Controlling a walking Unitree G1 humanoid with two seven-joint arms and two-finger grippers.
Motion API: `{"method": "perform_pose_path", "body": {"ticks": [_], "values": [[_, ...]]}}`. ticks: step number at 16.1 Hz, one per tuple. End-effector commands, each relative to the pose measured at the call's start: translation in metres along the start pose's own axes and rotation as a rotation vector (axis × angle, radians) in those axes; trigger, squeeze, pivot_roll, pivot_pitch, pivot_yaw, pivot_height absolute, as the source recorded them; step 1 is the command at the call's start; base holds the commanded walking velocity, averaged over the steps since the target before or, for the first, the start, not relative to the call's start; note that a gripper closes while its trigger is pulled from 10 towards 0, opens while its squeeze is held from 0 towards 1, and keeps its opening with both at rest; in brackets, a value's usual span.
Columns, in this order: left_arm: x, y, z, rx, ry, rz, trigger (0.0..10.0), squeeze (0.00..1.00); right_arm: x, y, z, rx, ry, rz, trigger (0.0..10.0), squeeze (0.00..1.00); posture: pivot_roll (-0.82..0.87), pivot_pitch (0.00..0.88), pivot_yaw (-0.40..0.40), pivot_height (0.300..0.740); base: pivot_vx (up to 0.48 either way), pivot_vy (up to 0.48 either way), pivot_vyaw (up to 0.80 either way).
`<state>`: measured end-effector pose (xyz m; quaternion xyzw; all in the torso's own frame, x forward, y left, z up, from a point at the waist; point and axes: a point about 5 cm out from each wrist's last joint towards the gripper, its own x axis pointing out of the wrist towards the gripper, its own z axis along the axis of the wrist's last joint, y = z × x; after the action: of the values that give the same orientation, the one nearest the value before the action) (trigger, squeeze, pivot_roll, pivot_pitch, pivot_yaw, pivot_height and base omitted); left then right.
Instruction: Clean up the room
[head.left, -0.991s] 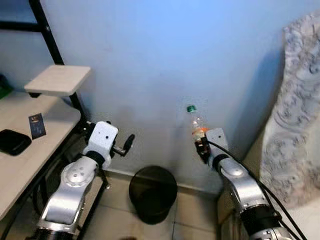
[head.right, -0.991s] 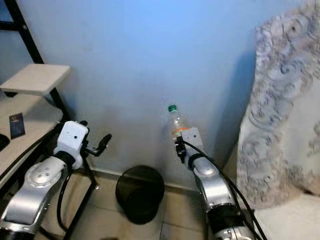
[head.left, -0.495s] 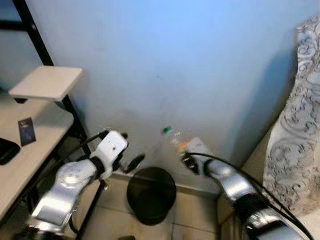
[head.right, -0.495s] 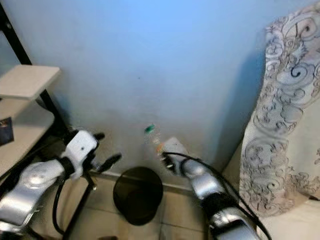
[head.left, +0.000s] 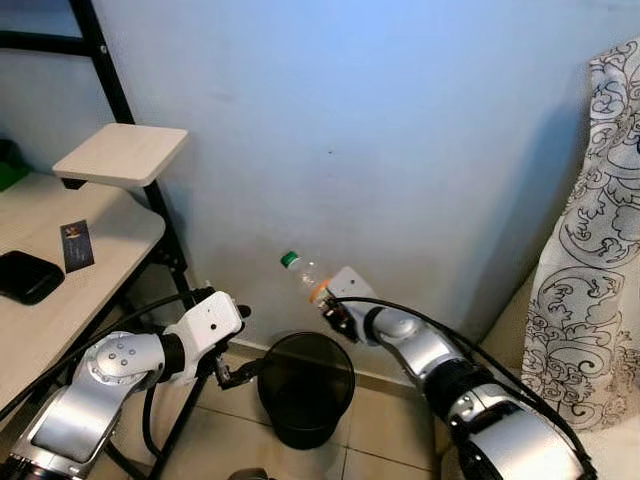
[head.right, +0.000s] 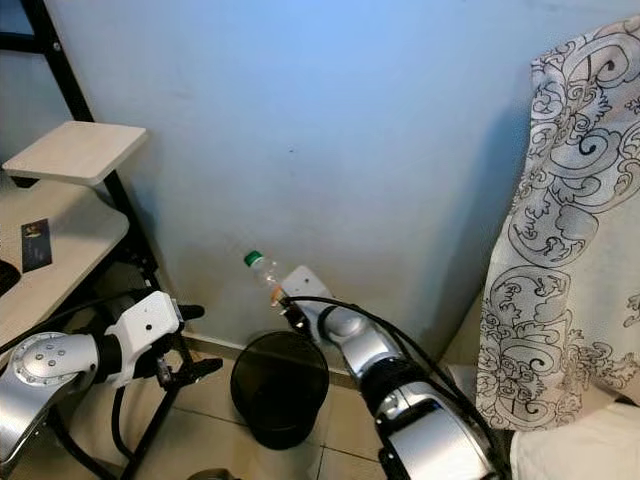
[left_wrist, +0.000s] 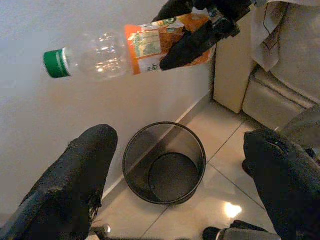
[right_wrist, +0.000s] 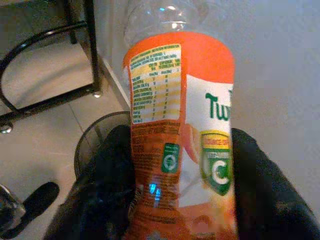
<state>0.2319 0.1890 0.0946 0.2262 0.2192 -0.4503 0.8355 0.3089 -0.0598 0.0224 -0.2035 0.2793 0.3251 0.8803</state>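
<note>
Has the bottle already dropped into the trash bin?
No, the right gripper is shut on the bottle, holding it tilted in the air above the black mesh bin, whose visible bottom is bare.

right claw (head.right: 287, 304) gripping bottle (head.right: 263, 274), above bin (head.right: 279, 388)

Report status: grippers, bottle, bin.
Right gripper shut on bottle, tilted above black bin. Left gripper open, low beside bin. Nothing blocking.

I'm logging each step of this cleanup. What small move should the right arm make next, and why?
Probably open the right gripper and let go. It holds the empty bottle tilted, cap toward the wall, roughly above the open bin on the floor, so it would likely fall in.
</note>
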Motion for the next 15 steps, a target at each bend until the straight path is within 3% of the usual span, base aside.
{"method": "perform_pose_path", "body": {"ticks": [1,10,12,14,15], "values": [[-0.001,-0.001,0.004,0.014,-0.007,-0.016,10.0,0.0,0.001,-0.003,0.008,0.01,-0.031,0.001,10.0,1.0,0.15,0.0,-0.008,0.74,0.0,0.0,0.0],[0.0,-0.003,0.003,0.002,0.006,-0.056,10.0,0.0,0.001,0.007,0.002,0.105,-0.093,0.096,10.0,1.0,0.15,0.0,-0.004,0.74,0.0,0.0,0.0],[0.0,-0.003,0.003,0.004,-0.007,-0.035,10.0,0.0,-0.004,-0.002,0.001,0.172,-0.143,0.051,10.0,1.0,0.15,0.0,-0.009,0.74,0.0,0.0,0.0],[0.001,-0.003,0.005,-0.034,-0.049,0.04,10.0,0.0,-0.017,-0.023,-0.001,0.24,-0.244,-0.084,10.0,0.99,0.15,0.0,-0.017,0.74,0.0,0.0,0.0],[0.004,-0.004,0.008,-0.055,-0.067,0.064,10.0,0.0,-0.024,-0.031,-0.001,0.293,-0.282,-0.143,10.0,0.29,0.15,0.0,-0.019,0.74,0.0,0.0,0.0]]}}
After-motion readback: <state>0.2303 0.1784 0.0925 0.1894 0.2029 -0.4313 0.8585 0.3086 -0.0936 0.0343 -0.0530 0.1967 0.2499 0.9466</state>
